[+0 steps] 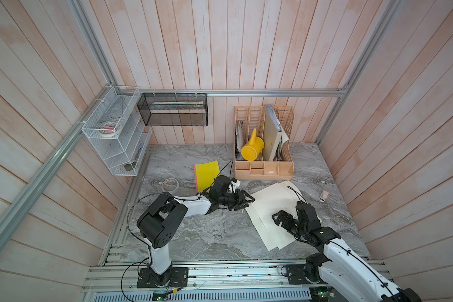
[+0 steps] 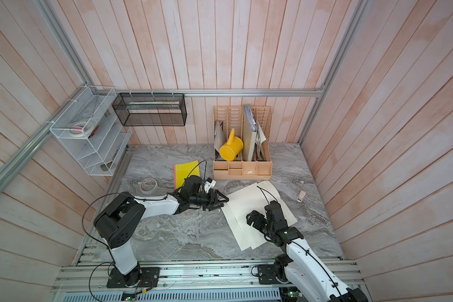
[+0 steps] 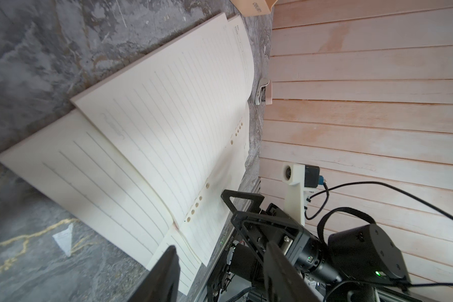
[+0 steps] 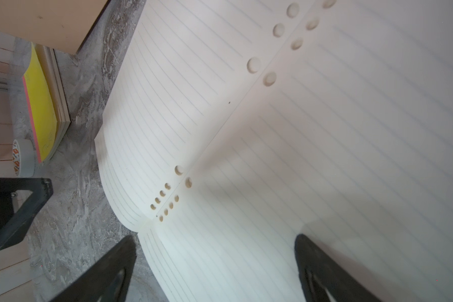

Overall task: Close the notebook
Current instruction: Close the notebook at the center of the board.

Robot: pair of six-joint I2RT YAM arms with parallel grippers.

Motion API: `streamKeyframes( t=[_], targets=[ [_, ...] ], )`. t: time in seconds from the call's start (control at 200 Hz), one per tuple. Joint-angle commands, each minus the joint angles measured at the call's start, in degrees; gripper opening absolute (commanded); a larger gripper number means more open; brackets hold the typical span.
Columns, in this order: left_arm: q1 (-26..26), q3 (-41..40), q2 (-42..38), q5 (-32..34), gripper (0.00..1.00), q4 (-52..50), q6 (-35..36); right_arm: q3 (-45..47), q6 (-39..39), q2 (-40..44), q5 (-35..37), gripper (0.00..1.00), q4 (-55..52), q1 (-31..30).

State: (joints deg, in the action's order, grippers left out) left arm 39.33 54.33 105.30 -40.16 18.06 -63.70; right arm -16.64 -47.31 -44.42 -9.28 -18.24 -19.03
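A grey marble-patterned tabletop [image 1: 207,235] sits inside a booth with walls [image 1: 220,39] of pale pink wooden planks on three sides, braced by an aluminium frame [image 1: 272,92].

The notebook [image 1: 270,209] lies open and flat on the tabletop, right of centre. Its cream lined pages face up, and punched holes run along the spine.

The left gripper [image 1: 247,204] reaches in low from the left. Its jaws are parted with nothing between them, just beside the notebook's left edge.

The right gripper [image 1: 280,218] is over the notebook's near page. Its jaws are spread wide and empty in the right wrist view [image 4: 215,274]; whether it touches the paper cannot be told.

- **Left wall:** a white wire rack [image 1: 115,130] hangs here.
- **Back rail:** a black mesh basket [image 1: 173,109] hangs here.
- **Back of the tabletop:** a peach file organiser [image 1: 263,167] stands here, with a yellow watering can [image 1: 251,149] tipped in one of its slots.
- **Left of the organiser:** a yellow pad [image 1: 205,174] with a pink edge lies here, and a roll of tape [image 1: 170,184] lies near it.
- **Right of the notebook:** a small pink and white object [image 1: 324,196] rests here, apart from the notebook.
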Motion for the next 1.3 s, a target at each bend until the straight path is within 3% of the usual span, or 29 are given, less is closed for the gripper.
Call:
streamKeyframes(
  t=[0.0, 0.525, 1.295],
  targets=[
    [0.6, 1.5, 1.2, 2.0, 0.54, 1.9, -0.9, 2.0, 1.0, -0.7, -1.4, 0.96, -0.4, 0.3],
    [2.2, 1.7, 6.2, 7.2, 0.51, 3.9, -4.3, 3.6, 0.4, 1.8, -2.5, 0.96, -1.3, 0.5],
    [4.0, 0.3, 14.6, 13.9, 0.46, 16.5, -14.1, 3.2, 0.8, 2.2, -3.9, 0.96, -2.8, 0.4]
  ],
)
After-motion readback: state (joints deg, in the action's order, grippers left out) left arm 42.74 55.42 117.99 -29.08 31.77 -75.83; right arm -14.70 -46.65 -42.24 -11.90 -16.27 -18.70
